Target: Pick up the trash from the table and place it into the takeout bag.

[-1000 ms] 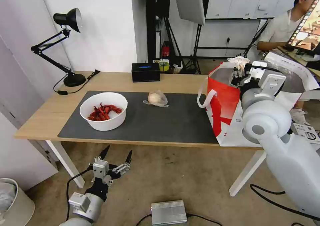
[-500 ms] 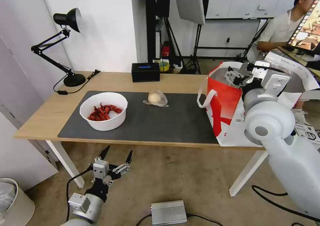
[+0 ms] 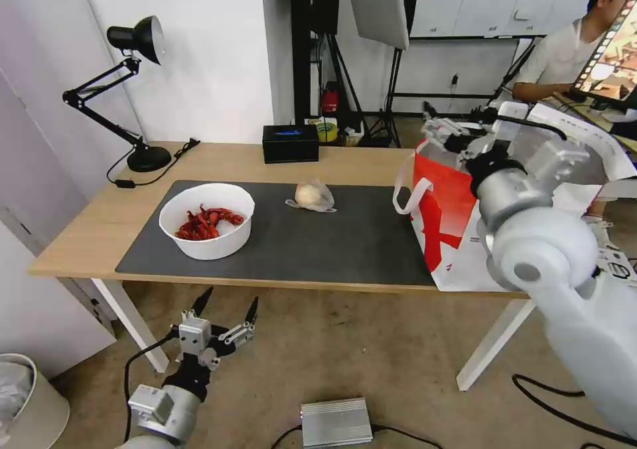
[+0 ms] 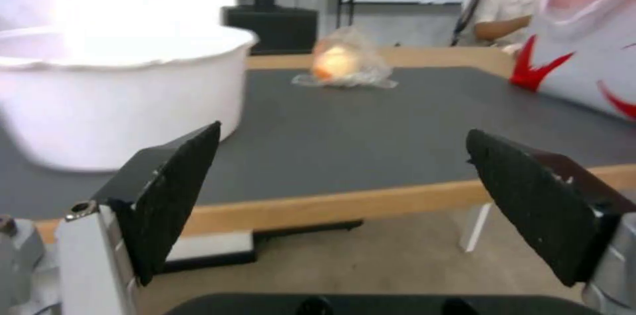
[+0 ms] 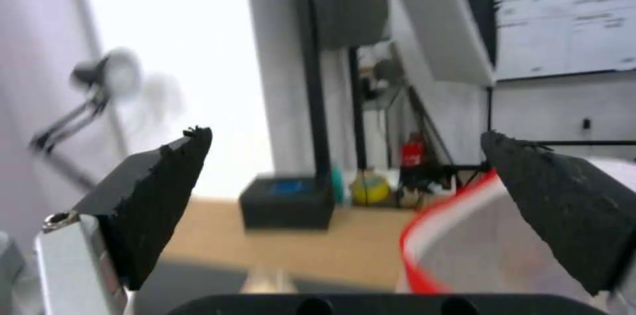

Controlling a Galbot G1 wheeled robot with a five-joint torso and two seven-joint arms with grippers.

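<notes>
Table point(image 3: 99, 227) with bowl point(image 3: 207, 220), bag point(image 3: 451, 217)

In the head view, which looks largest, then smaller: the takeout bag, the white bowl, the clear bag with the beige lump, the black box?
1. takeout bag
2. white bowl
3. black box
4. clear bag with the beige lump

The last two look close; the box lies farther back.

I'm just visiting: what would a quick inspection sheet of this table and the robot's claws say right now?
Surface: light-wood table with dark grey mat.
Job's things: white bowl of red shells and clear bag with beige lump on mat; takeout bag at the table's right end.
Clutter: black box, desk lamp.
Grippers: right claw open, empty, above the bag's rim; left claw open in front of the near table edge.
Cables: lamp cord on table.
Surroundings: floor box.
</notes>
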